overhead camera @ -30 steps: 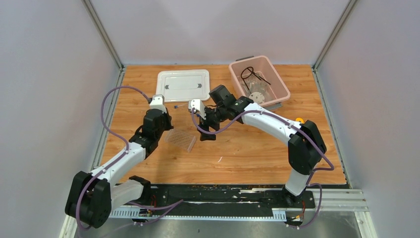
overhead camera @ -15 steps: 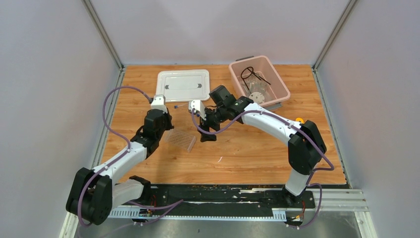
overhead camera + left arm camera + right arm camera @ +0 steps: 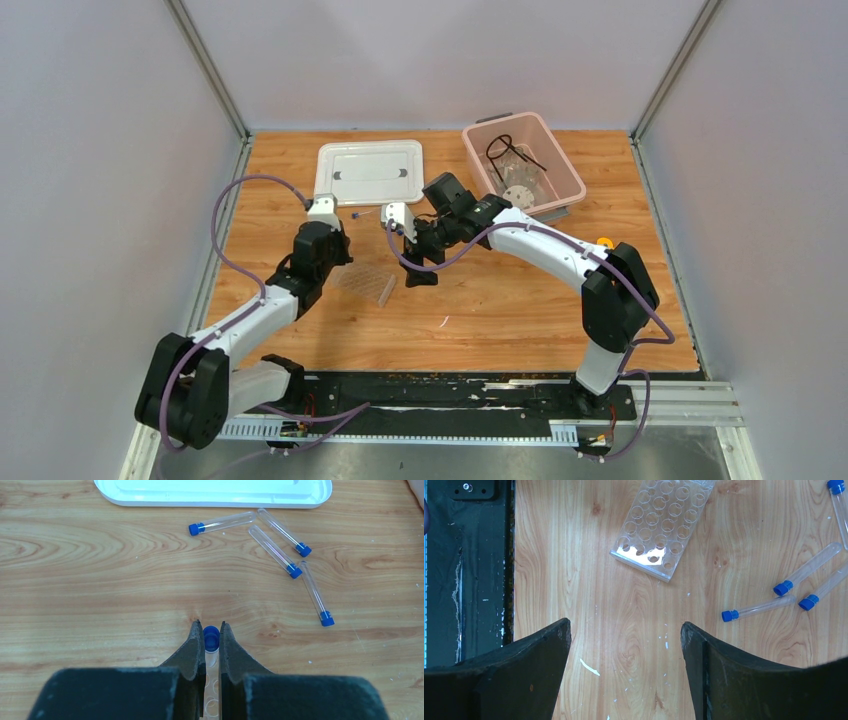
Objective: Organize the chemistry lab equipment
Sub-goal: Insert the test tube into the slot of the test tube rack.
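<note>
My left gripper point(image 3: 210, 625) is shut on a clear blue-capped tube point(image 3: 211, 639), held upright, cap up, at the rack. Part of the clear tube rack point(image 3: 212, 700) shows below, between its fingers. Several more blue-capped tubes point(image 3: 222, 522) lie loose on the wood ahead. In the top view the left gripper point(image 3: 338, 262) sits at the left end of the rack point(image 3: 368, 284). My right gripper point(image 3: 624, 635) hangs open over bare wood with nothing in it, the rack point(image 3: 664, 525) and loose tubes point(image 3: 759, 609) beyond it. The black wire tripod point(image 3: 505, 148) and bagged white disc point(image 3: 518, 192) lie in the pink bin.
The pink bin point(image 3: 575, 180) stands at the back right, its white lid point(image 3: 370, 172) flat at the back centre. A small orange object point(image 3: 605, 241) lies near the right arm's elbow. The black base rail point(image 3: 464, 570) borders the table's near edge.
The left arm has edged slightly down towards the rack with the tube still in its grip. The right arm has not moved.
</note>
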Robot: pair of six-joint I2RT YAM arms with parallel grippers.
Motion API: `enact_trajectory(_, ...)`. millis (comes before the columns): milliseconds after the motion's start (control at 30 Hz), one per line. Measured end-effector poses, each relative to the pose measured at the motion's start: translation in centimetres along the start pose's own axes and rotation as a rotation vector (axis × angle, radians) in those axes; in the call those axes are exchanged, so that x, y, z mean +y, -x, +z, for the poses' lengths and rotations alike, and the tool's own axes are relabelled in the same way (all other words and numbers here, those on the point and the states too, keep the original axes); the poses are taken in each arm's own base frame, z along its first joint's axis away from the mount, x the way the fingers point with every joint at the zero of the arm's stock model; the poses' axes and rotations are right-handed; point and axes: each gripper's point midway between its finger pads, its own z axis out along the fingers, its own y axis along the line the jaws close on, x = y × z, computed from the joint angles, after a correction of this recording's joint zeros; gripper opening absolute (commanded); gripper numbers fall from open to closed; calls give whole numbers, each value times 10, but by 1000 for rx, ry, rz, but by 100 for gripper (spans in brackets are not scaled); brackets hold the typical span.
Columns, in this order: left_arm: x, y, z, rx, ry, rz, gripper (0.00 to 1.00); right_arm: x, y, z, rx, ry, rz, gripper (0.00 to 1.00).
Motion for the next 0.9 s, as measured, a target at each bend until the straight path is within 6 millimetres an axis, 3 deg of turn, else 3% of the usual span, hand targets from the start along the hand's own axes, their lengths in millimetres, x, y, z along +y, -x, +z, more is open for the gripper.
enact_trajectory(367,5,-17,2,18,1,35,2,1,-1,0,4,4,0,80)
enact_trajectory(667,8,-24,2,10,-3,63,47,2,-2,0,7,8,-2,80)
enact_trajectory(733,8,-20,-1,-2,-7,66,58,2,-3,0,9,9,-3,80)
enact_trajectory(900,7,1,-17,-62,-13,53,75,2,-3,-1,11,10,-8,80)
